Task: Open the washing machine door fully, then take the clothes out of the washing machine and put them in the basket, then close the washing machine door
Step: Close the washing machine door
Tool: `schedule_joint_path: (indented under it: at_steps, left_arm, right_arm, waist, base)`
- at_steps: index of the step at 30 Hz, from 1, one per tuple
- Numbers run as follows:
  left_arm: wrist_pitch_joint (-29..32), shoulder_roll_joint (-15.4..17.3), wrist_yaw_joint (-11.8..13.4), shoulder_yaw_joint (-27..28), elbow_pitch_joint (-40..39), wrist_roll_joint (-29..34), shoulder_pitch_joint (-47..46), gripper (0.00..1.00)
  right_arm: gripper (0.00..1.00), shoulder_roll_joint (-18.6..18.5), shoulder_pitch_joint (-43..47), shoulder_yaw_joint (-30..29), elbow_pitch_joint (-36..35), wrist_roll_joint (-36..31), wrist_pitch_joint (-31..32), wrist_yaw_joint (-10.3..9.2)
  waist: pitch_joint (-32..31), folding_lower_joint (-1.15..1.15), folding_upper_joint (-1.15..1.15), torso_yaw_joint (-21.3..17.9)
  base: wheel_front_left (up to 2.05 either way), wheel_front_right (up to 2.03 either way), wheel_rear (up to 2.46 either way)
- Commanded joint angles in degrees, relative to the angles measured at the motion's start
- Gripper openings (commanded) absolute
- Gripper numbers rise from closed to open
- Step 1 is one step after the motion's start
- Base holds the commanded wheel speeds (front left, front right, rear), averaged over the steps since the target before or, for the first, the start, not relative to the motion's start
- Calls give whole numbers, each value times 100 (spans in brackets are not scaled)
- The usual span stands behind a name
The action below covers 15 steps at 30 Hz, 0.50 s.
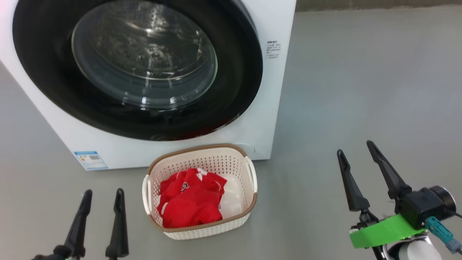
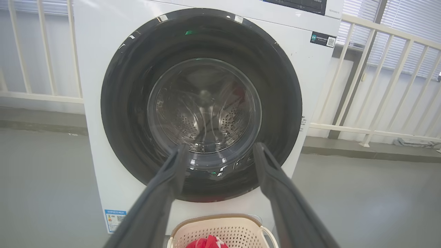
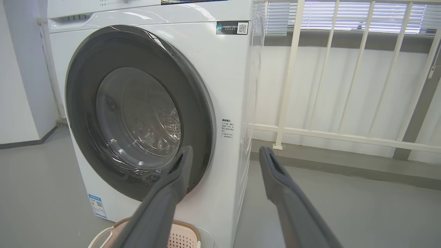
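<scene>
Basket of cream perforated plastic, with a brown woven-look rim and white side handles, sits on the grey floor. Every place below is given from this basket.

Inside it, bunched toward its left half, lie the clothes: bright red fabric with white trim and a little white lettering. A pale patch of the basket's bottom shows bare on the right.

Just behind the basket stands the washing machine, white and boxy. Its washing machine door, a glossy black ring around a bulging clear window, lies flush against the front, shut. Through the glass you can make out the perforated steel drum. A small blue sticker sits on the machine's front, behind and to the left of the basket.

Your left claw is near the basket's left side, its two dark fingers apart and holding nothing, pointing toward the machine.

Your right claw is well off to the basket's right, above bare floor, fingers likewise spread and empty. A bright green band wraps its wrist.

Farther behind the basket and to the right, past the machine, a white railing runs along the wall.
</scene>
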Motion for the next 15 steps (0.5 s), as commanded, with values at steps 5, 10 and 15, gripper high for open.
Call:
schedule_joint_path:
  at_steps: [5,10,15]
  left_arm:
    - [-45,53,-12,354,-347,232,98,100]
    - [-45,52,-50,492,-451,318,286,100]
    - [-45,52,-33,640,-508,275,476,100]
  right_arm:
    - [100,0,153,5,-272,-109,6,-22]
    - [100,0,312,-64,-363,-159,6,-22]
    - [100,0,484,-131,-395,-142,6,-22]
  waist:
    - [-232,0,0,-162]
    - [-328,0,0,-226]
    - [-384,0,0,-280]
  base:
    - [0,0,0]
    - [0,0,0]
    - [0,0,0]
